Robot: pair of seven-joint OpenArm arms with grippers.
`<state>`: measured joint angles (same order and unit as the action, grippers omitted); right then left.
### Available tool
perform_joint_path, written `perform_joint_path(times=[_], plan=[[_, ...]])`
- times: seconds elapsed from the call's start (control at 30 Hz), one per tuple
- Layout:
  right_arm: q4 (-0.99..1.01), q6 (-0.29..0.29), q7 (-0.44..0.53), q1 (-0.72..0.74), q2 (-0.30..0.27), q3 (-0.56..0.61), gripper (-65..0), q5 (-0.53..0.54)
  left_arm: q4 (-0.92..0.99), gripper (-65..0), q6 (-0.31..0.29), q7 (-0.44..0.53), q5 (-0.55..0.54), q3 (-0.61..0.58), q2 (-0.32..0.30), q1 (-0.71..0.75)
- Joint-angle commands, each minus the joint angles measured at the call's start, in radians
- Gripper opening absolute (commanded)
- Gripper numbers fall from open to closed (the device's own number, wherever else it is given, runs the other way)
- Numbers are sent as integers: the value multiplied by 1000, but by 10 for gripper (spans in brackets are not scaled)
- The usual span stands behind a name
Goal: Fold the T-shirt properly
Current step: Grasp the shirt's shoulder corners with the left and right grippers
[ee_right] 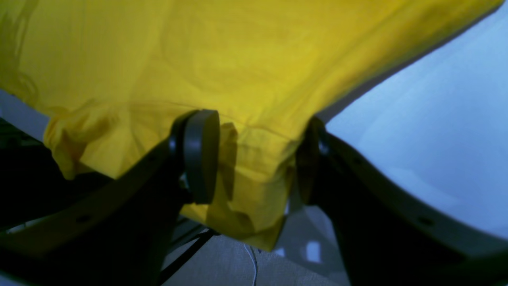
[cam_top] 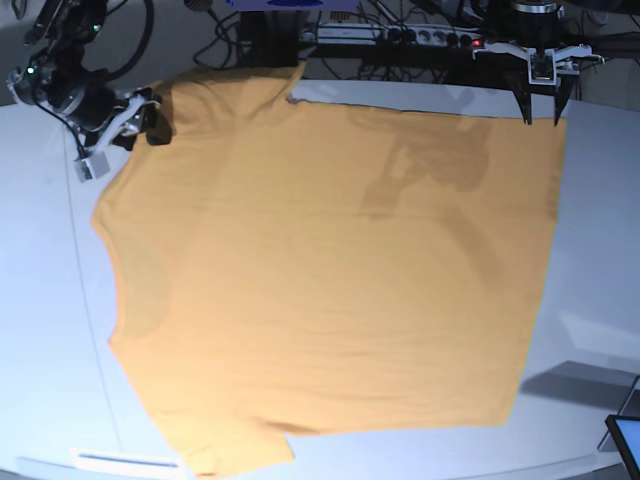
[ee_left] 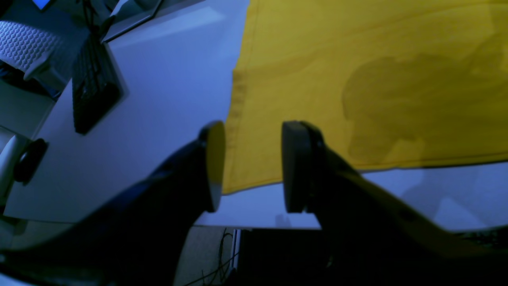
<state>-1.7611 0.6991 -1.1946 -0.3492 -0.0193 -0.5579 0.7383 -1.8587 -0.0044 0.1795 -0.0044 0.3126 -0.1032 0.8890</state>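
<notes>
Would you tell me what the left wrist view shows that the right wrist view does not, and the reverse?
Only the left wrist view shows a black keyboard-like object on the table and the left gripper, open above the cloth's edge.

Only the right wrist view shows the right gripper, fingers apart with bunched cloth between them, and the shirt's rumpled corner hanging past the table edge.

Both show the yellow T-shirt, the table and the floor.

Soft matt orange-yellow cloth T-shirt (cam_top: 330, 250), lightly creased
</notes>
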Motion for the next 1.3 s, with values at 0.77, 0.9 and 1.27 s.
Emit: perform_joint_path(times=[0.77,0.9,1.27], plan=[[-3,-1,-35,-7,-8,0,-646,-20,80,-410,-61,-68,-424,15,-158,52],[-3,-1,-35,-9,-8,2,-646,-20,100,-410,-113,-97,-524,90,-175,58],[-3,-1,-35,-9,-8,2,-646,-20,143,-306,-233,-99,-533,148,-178,75]])
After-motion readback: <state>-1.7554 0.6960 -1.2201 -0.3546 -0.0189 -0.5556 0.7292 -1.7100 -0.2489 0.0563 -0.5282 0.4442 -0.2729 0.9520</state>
